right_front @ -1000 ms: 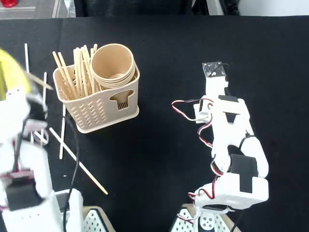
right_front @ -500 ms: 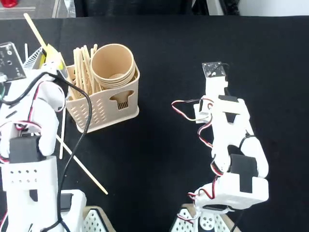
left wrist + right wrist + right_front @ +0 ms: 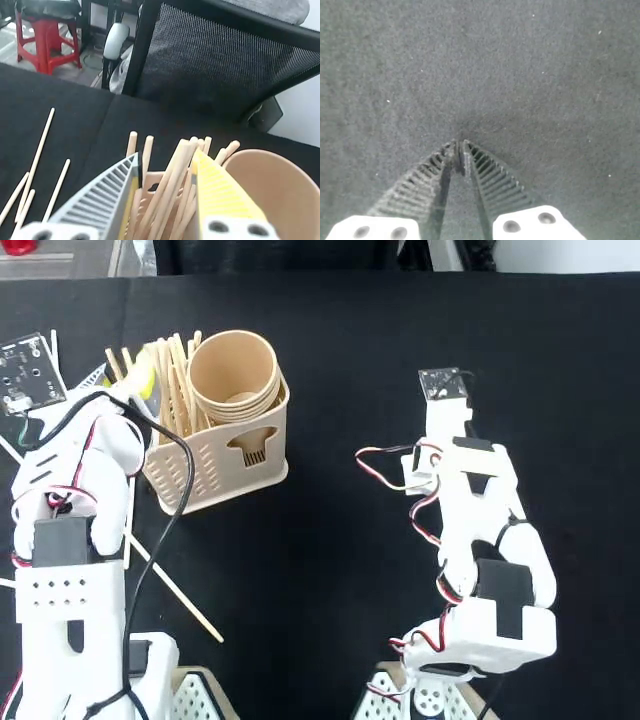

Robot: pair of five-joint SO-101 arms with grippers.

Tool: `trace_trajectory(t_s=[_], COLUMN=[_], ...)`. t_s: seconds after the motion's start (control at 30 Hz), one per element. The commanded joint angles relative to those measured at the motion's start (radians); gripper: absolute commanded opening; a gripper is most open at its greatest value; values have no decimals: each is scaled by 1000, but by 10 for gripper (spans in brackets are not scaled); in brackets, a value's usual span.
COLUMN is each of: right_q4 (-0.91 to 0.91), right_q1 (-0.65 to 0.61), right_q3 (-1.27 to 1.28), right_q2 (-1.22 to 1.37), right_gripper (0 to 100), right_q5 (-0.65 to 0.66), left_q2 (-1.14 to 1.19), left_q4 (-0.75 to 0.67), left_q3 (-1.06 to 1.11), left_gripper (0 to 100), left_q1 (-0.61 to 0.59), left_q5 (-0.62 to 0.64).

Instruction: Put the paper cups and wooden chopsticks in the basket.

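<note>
A beige basket (image 3: 215, 460) stands at the table's back left. It holds stacked paper cups (image 3: 233, 370) and a bunch of wooden chopsticks (image 3: 172, 380). My left gripper (image 3: 125, 380) hangs over the basket's left end. In the left wrist view the left gripper (image 3: 166, 156) is open, its grey and yellow fingers either side of the upright chopsticks (image 3: 172, 185), with the cup (image 3: 270, 185) beside it. Loose chopsticks (image 3: 170, 585) lie on the cloth left of and in front of the basket. My right gripper (image 3: 459, 147) is shut on nothing, just above bare cloth.
The right arm (image 3: 470, 500) stands folded at the table's right half, well away from the basket. More loose sticks (image 3: 37, 150) lie toward the table's left edge. A mesh chair back (image 3: 225, 60) and a red stool (image 3: 47, 37) stand beyond the far edge.
The left arm swung up from the table's left edge carrying a chopstick, then came over the basket's left end, where its fingers now stand apart. The right arm has not moved.
</note>
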Motion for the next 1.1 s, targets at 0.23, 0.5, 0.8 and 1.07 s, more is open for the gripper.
trace_trajectory(t_s=[0.23, 0.5, 0.8, 1.07], right_q4=[-6, -6, -6, -6], right_q1=[8, 8, 8, 8], right_q3=[-5, -5, -5, -5], right_q2=[-15, -15, -15, -15], right_gripper=[12, 12, 12, 12], right_q5=[8, 8, 8, 8], left_q2=[17, 282, 729, 1123], left_q4=[373, 460, 242, 230], left_q3=[-283, -266, -318, -553], left_gripper=[185, 185, 181, 180], left_q1=[-390, -886, -1141, -1136], left_q5=[12, -253, -261, -221])
